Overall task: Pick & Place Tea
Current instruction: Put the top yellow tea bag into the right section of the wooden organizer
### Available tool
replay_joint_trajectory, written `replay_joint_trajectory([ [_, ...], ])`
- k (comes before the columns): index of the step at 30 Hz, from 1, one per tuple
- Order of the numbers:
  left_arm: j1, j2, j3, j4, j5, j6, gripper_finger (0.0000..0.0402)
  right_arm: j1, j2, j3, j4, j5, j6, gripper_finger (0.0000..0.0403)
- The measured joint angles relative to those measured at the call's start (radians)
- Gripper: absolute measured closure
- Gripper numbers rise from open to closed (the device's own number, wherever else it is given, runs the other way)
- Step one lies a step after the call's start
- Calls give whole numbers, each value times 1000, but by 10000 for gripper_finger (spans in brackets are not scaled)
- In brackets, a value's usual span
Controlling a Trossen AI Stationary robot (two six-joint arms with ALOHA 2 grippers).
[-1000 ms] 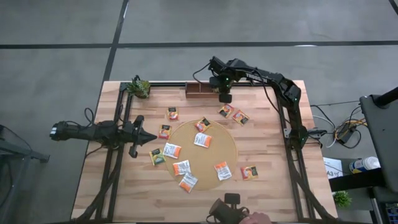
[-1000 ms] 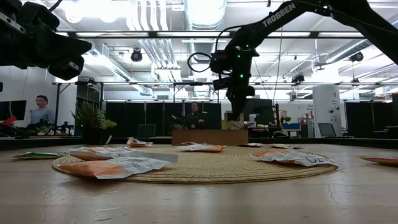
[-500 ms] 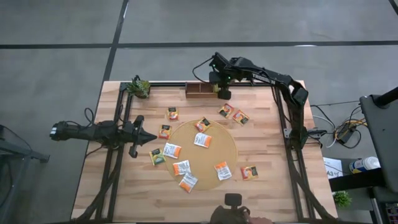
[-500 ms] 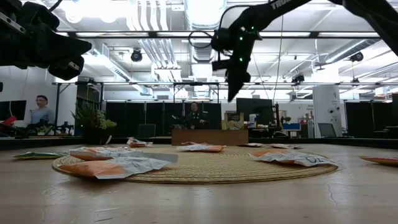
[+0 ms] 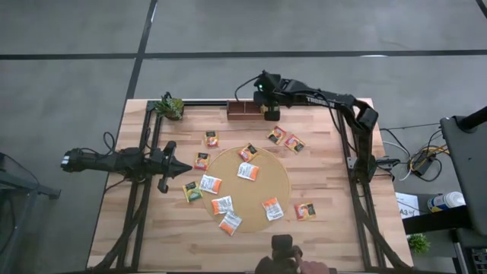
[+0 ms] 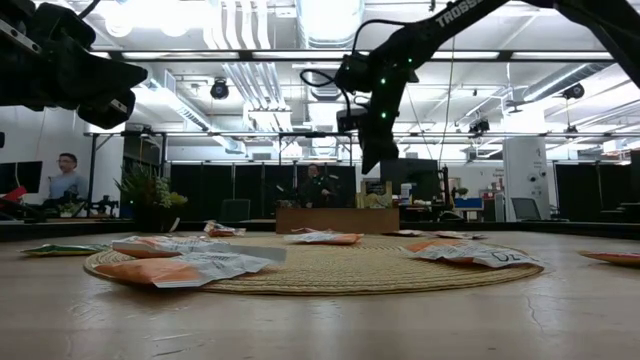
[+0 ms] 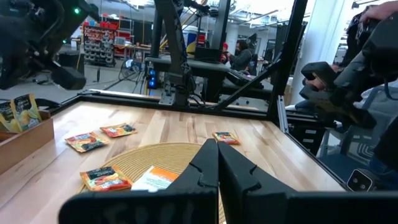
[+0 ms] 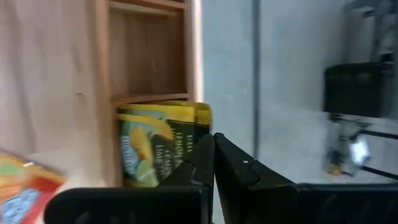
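Observation:
Tea sachets lie flat and scattered: several on the round tan mat (image 5: 247,180), such as a white-and-orange one (image 5: 248,171), others on the bare wood, such as two orange ones (image 5: 285,139) and a green one (image 5: 192,191). Green-and-yellow sachets (image 8: 159,147) stand in the end compartment of the wooden tray (image 5: 243,109) at the far edge. My right gripper (image 5: 269,113) hangs shut above that tray end, well clear of it in the low view (image 6: 371,166), holding nothing. My left gripper (image 5: 185,169) waits shut at the mat's left side.
A small potted plant (image 5: 170,107) stands at the far left corner. Black frame rails run along both table sides (image 5: 149,152). A dark device with a person's hand (image 5: 293,262) shows at the near edge. People stand in the room behind (image 6: 66,176).
My right gripper has moved slightly toward the far edge, staying at the tray's right end. It rose and tipped on the way, then came down a little. Its fingers stayed shut. The left arm has kept still.

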Motion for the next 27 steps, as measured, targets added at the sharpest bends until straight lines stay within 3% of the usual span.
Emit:
replay_joint_trajectory([
  [18,0,0,0,0,0,0,402,14,-6,-72,71,26,36,395],
  [27,0,0,0,0,0,0,402,16,-6,-145,98,-19,81,395],
])
